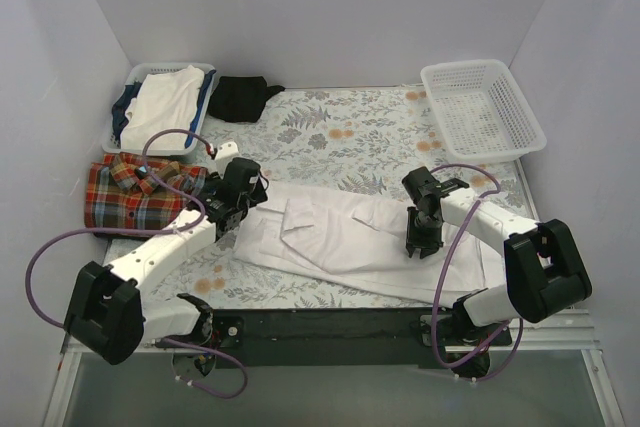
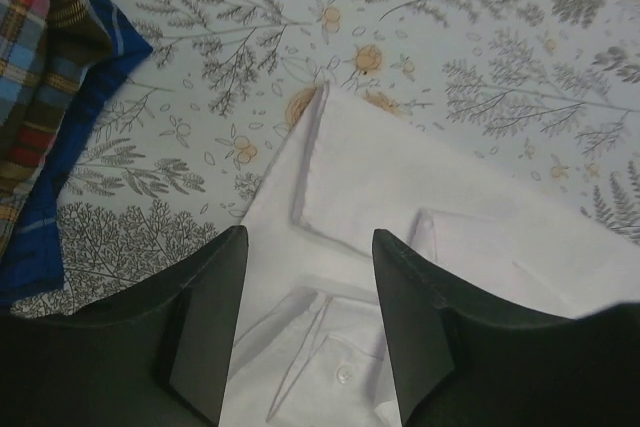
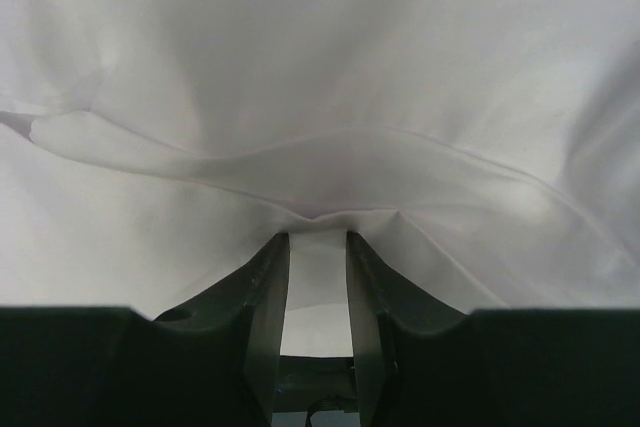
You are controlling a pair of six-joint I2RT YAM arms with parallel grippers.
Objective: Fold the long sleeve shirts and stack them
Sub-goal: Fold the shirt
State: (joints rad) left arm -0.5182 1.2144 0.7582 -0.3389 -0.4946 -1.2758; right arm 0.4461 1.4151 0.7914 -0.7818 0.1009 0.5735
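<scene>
left gripper (image 2: 310,247) is released, its dark fingers spread apart with nothing between them, poised over the left end of the white shirt (image 1: 340,237). the shirt lies flat across the centre of the overhead frame. right gripper (image 3: 318,252) is part open at a raised fold of that shirt (its wrist view shows the gap). plaid shirt (image 1: 130,192) lies at left centre overhead; the left wrist view catches its edge at upper left.

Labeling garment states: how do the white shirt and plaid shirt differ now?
Colour: white shirt is plain; plaid shirt is red, orange and blue checks.
Pose: white shirt lies stretched across the middle of the table; plaid shirt is a compact bundle at the left edge.
Contact: right gripper is part open at a fold of the white shirt; no gripper holds the plaid shirt.
Both are collared, on the table.
</scene>
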